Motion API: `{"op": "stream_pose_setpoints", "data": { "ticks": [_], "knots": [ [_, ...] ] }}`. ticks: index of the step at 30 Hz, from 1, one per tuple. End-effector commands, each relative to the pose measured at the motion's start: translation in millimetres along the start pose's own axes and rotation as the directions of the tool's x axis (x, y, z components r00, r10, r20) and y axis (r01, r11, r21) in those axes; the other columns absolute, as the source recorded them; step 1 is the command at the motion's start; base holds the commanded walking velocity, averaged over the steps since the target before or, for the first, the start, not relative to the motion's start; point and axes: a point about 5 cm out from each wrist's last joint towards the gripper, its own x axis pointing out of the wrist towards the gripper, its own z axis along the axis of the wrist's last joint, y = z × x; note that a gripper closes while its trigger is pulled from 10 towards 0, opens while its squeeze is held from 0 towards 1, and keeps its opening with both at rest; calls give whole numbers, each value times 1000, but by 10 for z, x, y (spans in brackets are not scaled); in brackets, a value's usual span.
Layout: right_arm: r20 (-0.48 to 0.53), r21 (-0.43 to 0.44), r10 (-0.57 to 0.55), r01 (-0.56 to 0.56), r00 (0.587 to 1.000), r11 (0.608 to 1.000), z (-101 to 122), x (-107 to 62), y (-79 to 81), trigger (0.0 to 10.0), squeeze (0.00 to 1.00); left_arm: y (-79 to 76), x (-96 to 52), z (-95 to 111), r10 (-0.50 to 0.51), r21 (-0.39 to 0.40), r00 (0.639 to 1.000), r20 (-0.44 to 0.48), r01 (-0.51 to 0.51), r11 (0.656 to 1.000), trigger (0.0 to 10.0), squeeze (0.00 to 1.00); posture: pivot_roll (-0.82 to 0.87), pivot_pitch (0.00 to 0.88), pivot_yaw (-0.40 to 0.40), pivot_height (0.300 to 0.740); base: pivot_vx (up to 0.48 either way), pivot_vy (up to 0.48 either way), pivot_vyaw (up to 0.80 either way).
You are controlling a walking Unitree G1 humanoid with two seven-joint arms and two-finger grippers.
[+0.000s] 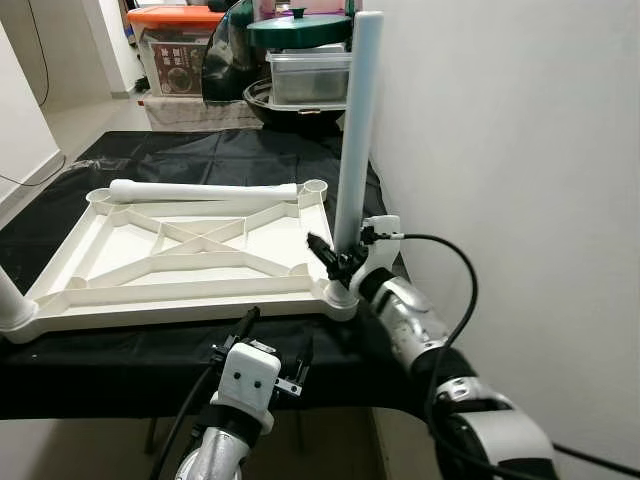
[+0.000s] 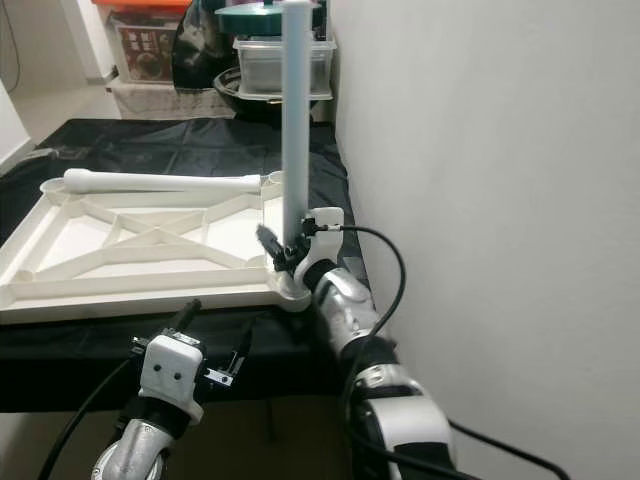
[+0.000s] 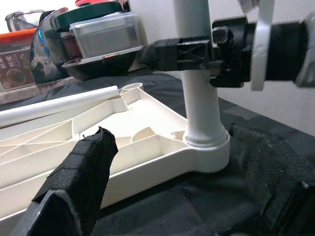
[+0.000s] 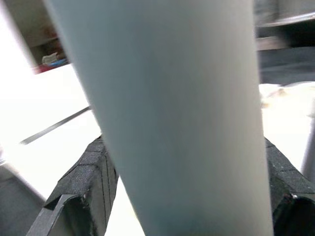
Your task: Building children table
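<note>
So the white tabletop is lying upside down on the counter, which has a black cloth over it, ribbed underside facing up with the diagonal braces showing. It takes up most of the counter, and its near edge runs just back from the counter's front edge.

One upright leg is standing in the socket at the tabletop's near right corner, right next to the wall. The right hand has it low down, just above the socket, fingers closed around the tube from both sides. In the right wrist view the leg is pretty much wedged between the two black pads, so it's a firm hold.

The left hand hovers low in front of the tabletop's near edge, a bit left of that corner, not touching anything. Its fingers are spread wide with nothing between them. From the left wrist view it's pointed at the base of the upright leg, where the collar sits in the corner socket.

A second leg is lying flat across the far edge of the tabletop, one end near the far right corner socket. There's also a bit of another white leg standing at the near left corner, mostly cut off.

Behind the counter is a pile of stuff: a clear storage box with a dark green lid on top, and an orange-lidded bin further left.
</note>
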Motion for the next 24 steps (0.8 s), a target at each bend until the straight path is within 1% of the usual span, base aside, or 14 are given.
{"op": "stream_pose_setpoints", "data": {
  "ticks": [1, 3, 5, 6, 7, 8, 9, 14, 15, 16, 17, 18, 21, 24],
  "knots": [
    [-64, 15, 185, -184, 981, 983, -40, 83, 164, 10000, 0, -4, -6, -42, -7, 6, 1000, -23, 7, 1000, 10000, 0, 83, 0, -25, 740, 0, 0, 0],
    [-87, 17, 234, -234, 968, 972, -47, 84, 188, 10000, 0, -4, -6, -45, -8, 6, 1000, -23, 8, 1000, 10000, 0, 83, 0, -25, 740, 0, 0, 0],
    [-206, 60, 435, -433, 876, 900, -145, 98, 346, 10000, 0, -5, -6, -45, -10, 7, 1000, -23, 10, 1000, 10000, 0, 83, 0, -25, 740, 0, 0, 0],
    [-206, 60, 435, -433, 876, 900, -145, 98, 346, 10000, 0, -5, -6, -45, -10, 7, 1000, -23, 10, 1000, 10000, 0, 83, 0, -25, 740, 0, 0, 0],
    [-244, 80, 509, -506, 826, 859, -179, 94, 408, 10000, 0, -6, -8, -45, -10, 7, 1000, -22, 10, 1000, 10000, 0, 96, 0, -27, 740, 0, 0, 0],
    [-244, 80, 509, -506, 826, 859, -179, 94, 408, 10000, 0, -6, -8, -45, -10, 7, 1000, -22, 10, 1000, 10000, 0, 96, 0, -27, 740, 0, 0, 0],
    [-282, 76, 564, -568, 776, 820, -213, 110, 483, 10000, 0, -9, -11, -43, -10, 9, 1000, -22, 10, 1000, 10000, 0, 96, 0, -32, 740, 0, 0, 0],
    [-299, 47, 556, -571, 775, 820, -225, 151, 522, 9569, 0, -11, -11, -42, -10, 9, 1000, -22, 10, 1000, 10000, 0, 96, 0, -32, 740, 0, 0, 0],
    [-286, 34, 525, -539, 801, 841, -215, 182, 523, 0, 0, -12, -9, -42, -10, 9, 1000, -22, 10, 1000, 10000, 0, 98, 0, -33, 740, 0, 0, 0],
    [-277, 30, 506, -519, 817, 854, -206, 202, 522, 0, 0, -13, -7, -42, -10, 8, 1000, -22, 10, 1000, 10000, 0, 98, 0, -33, 740, 0, 0, 0],
    [-231, 6, 410, -420, 882, 908, -167, 258, 490, 0, 0, -15, -5, -40, -8, 6, 1000, -23, 8, 1000, 10000, 0, 98, 0, -33, 740, 0, 0, 0],
    [-208, 6, 372, -379, 905, 925, -148, 273, 469, 0, 0, -16, -5, -40, -7, 6, 1000, -23, 7, 1000, 10000, 0, 98, 0, -33, 740, 0, 0, 0],
    [-175, 3, 302, -306, 937, 952, -121, 291, 429, 0, 0, -18, -5, -43, -7, 5, 1000, -24, 7, 1000, 10000, 0, 98, 0, -33, 740, 0, 0, 0],
    [-138, 18, 96, -94, 986, 995, -131, 289, 304, 0, 0, -25, -1, -43, -7, 3, 1000, -26, 7, 1000, 10000, 0, 91, 0, -32, 740, 0, 0, 0]
  ]
}}
